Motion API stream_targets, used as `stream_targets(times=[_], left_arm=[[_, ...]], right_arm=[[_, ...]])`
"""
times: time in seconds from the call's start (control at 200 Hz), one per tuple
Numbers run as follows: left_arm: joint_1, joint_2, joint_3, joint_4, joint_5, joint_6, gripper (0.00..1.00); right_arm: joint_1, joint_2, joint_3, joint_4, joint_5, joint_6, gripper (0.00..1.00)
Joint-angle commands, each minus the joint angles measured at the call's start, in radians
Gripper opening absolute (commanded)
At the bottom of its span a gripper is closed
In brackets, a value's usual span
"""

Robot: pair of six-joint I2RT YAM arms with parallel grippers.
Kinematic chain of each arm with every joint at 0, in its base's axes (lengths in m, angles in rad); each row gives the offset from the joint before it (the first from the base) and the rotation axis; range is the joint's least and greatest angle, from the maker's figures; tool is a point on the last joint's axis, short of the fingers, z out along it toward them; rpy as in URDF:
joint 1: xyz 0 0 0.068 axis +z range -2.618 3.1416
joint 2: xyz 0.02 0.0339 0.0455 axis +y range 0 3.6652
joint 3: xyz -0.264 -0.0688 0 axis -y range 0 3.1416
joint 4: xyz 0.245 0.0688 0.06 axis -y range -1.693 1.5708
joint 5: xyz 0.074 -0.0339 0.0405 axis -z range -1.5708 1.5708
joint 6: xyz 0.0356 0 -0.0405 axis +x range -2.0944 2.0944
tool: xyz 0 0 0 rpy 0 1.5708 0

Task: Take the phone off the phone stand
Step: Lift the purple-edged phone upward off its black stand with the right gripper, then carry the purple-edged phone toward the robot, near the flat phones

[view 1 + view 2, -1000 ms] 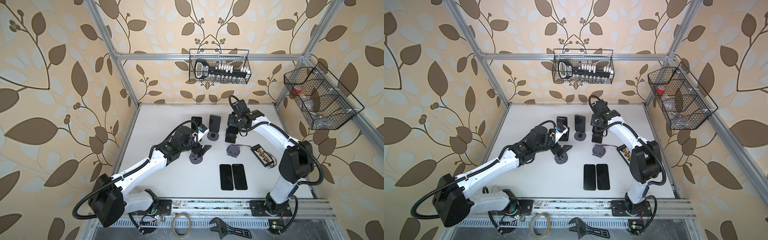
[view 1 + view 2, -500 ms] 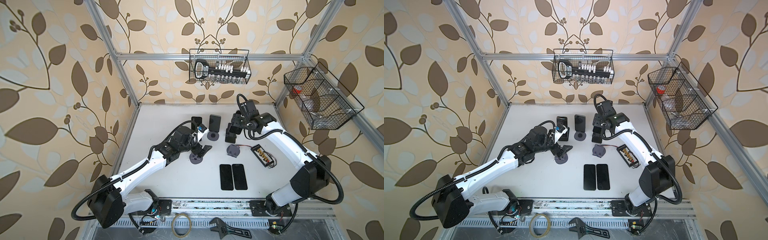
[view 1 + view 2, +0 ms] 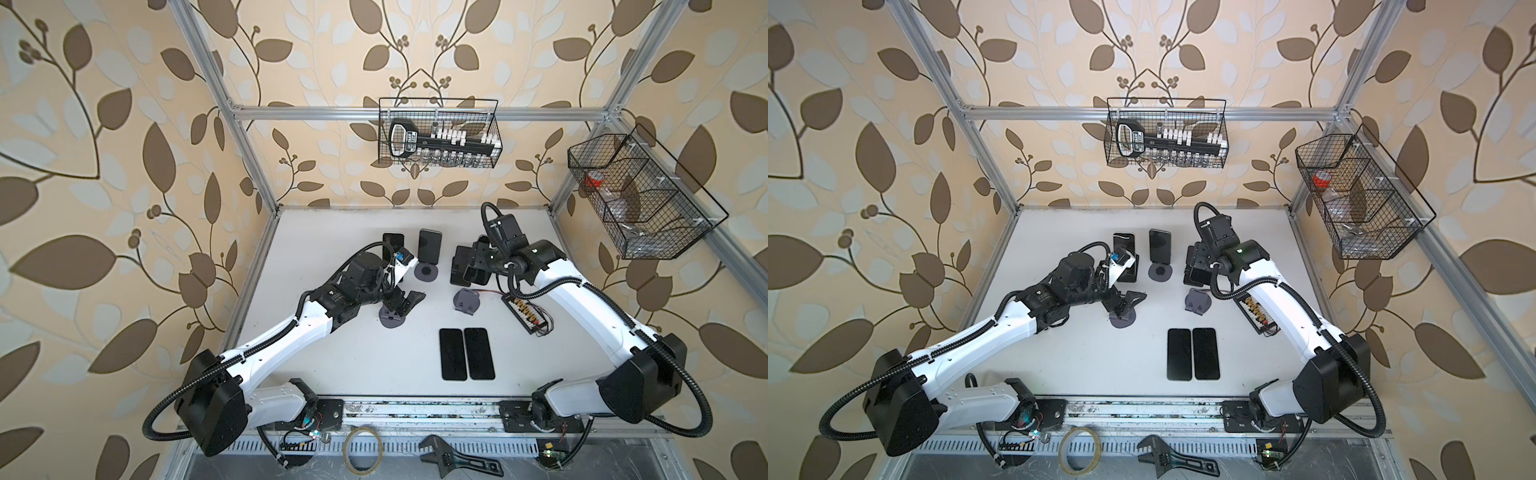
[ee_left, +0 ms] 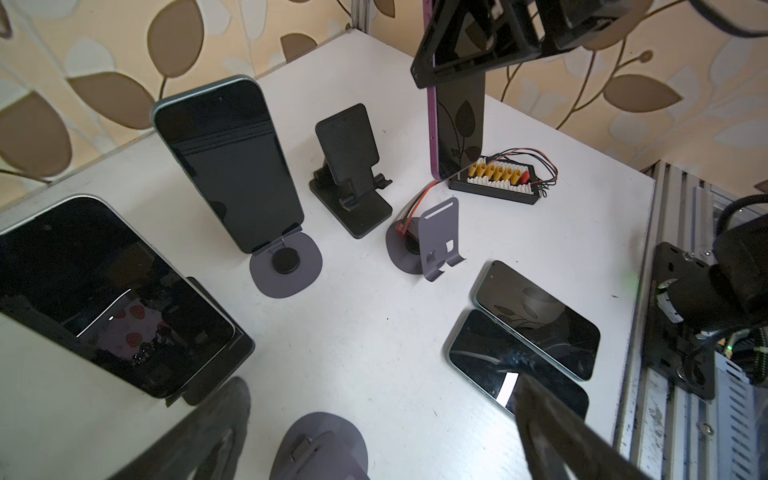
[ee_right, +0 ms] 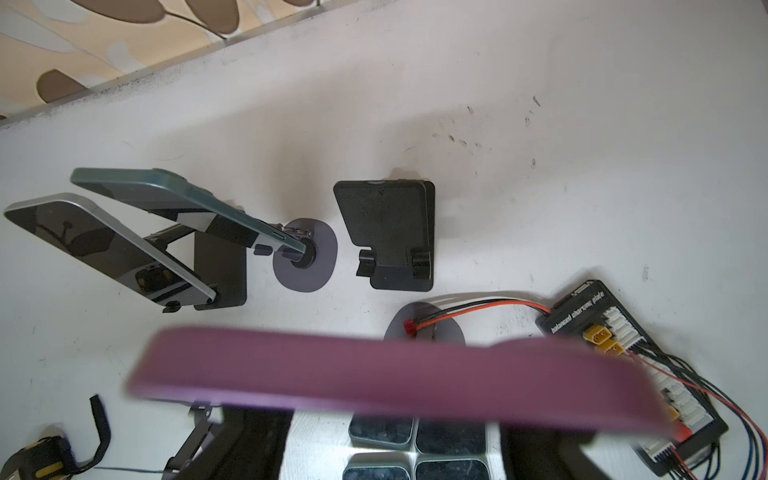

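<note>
Jaws of left gripper (image 3: 405, 301) are standing wide apart, hovering over grey stand (image 3: 392, 322) at 9 o'clock of table (image 3: 353, 365) centre. At 1 o'clock, right gripper (image 3: 467, 268) is pinching purple-edged phone (image 4: 459, 124), hanging apart from black phone stand (image 4: 349, 174).

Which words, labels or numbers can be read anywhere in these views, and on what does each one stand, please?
"balanced charging plate": white print on the black charging board, read in the right wrist view.
Label on the black tool in the back wire basket: too small to read.
Purple phone: no text shows on it.
</note>
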Motion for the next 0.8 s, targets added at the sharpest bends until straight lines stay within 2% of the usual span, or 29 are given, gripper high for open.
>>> stream_targets(times=[0.0, 0.41, 0.795], left_arm=[[-0.009, 0.003, 0.057, -0.007, 0.035, -0.015, 0.99], [-0.014, 0.013, 0.074, 0.012, 0.048, -0.074, 0.99], [-0.071, -0.017, 0.112, -0.096, 0.017, -0.150, 0.95]], right_arm=[[0.008, -0.042, -0.019, 0.002, 0.002, 0.014, 0.70], [0.017, -0.103, -0.063, -0.001, -0.002, 0.019, 0.70], [0.043, -0.153, -0.076, -0.031, -0.016, 0.031, 0.70]])
